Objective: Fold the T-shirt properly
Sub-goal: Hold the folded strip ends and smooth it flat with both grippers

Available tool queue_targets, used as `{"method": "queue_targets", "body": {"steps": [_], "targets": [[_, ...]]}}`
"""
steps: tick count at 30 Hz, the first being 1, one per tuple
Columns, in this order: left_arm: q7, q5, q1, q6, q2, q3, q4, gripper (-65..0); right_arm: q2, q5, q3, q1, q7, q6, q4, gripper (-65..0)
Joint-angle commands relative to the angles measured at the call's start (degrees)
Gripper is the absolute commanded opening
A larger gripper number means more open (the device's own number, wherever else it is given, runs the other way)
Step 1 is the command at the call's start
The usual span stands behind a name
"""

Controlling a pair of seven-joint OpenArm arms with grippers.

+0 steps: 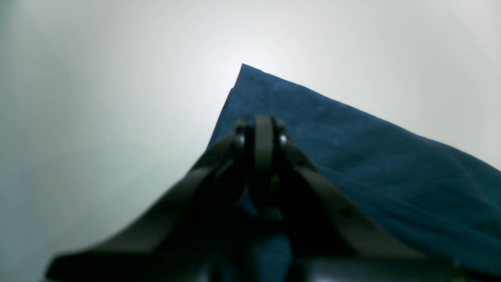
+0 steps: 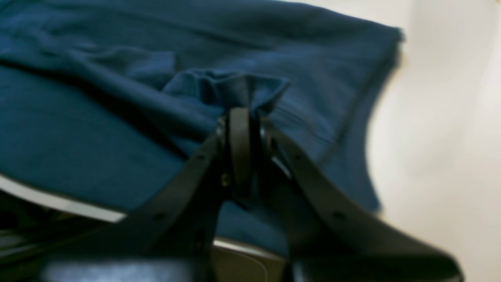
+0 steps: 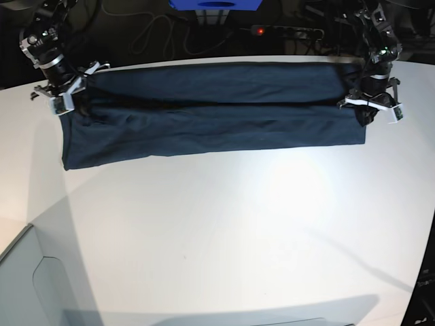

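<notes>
The dark navy T-shirt (image 3: 217,115) lies as a long folded band across the far part of the white table (image 3: 224,224). My right gripper (image 3: 70,107) is at the band's left end. In the right wrist view it (image 2: 239,113) is shut on a bunched bit of the shirt (image 2: 98,137). My left gripper (image 3: 367,112) is at the band's right end. In the left wrist view it (image 1: 263,131) is shut, with the shirt's cloth (image 1: 372,168) under and between its fingers and a shirt corner just beyond the tips.
A power strip with a red light (image 3: 259,30), cables and a blue object (image 3: 216,3) sit behind the table's far edge. The table's corner edge shows at the lower left (image 3: 17,241).
</notes>
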Motion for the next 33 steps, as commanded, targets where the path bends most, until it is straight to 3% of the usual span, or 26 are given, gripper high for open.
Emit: {"method": "queue_targets", "body": {"steps": [1, 7, 15, 19, 25, 31, 33], "targets": [[-1.43, -0.58, -0.02, -0.12, -0.49, -0.27, 0.71, -65.0, -0.17, 0.65, 0.87, 1.32, 1.24, 1.28, 0.35, -64.6], [-1.43, -0.58, -0.19, -0.12, -0.49, -0.27, -1.57, -65.0, 0.63, 0.48, 0.87, 3.34, -1.49, 1.28, -2.64, -61.6], [-1.43, -0.58, -0.54, -0.12, -0.49, -0.27, -1.83, -65.0, 0.8, 0.48, 0.87, 5.01, -2.63, 1.28, -4.58, -37.0], [-1.43, -0.58, -0.54, -0.12, -0.49, 0.08, -1.83, -65.0, 0.8, 0.65, 1.13, 5.27, -2.63, 1.28, -3.61, -29.6], [-0.9, -0.58, -0.54, -0.12, -0.66, 0.17, -1.66, -64.1, 0.71, 0.65, 0.87, 5.1, -2.63, 1.28, -1.5, -29.1], [-0.81, -0.58, -0.02, 0.41, -0.66, -0.27, -0.96, -47.1, 0.63, 0.65, 0.87, 5.1, -2.63, 1.28, -1.5, -28.9], [-1.17, -0.58, 0.69, 0.41, -0.66, -0.27, -0.52, -46.4, 0.63, 0.65, 0.87, 5.1, -2.63, 1.28, -1.5, -28.9]]}}
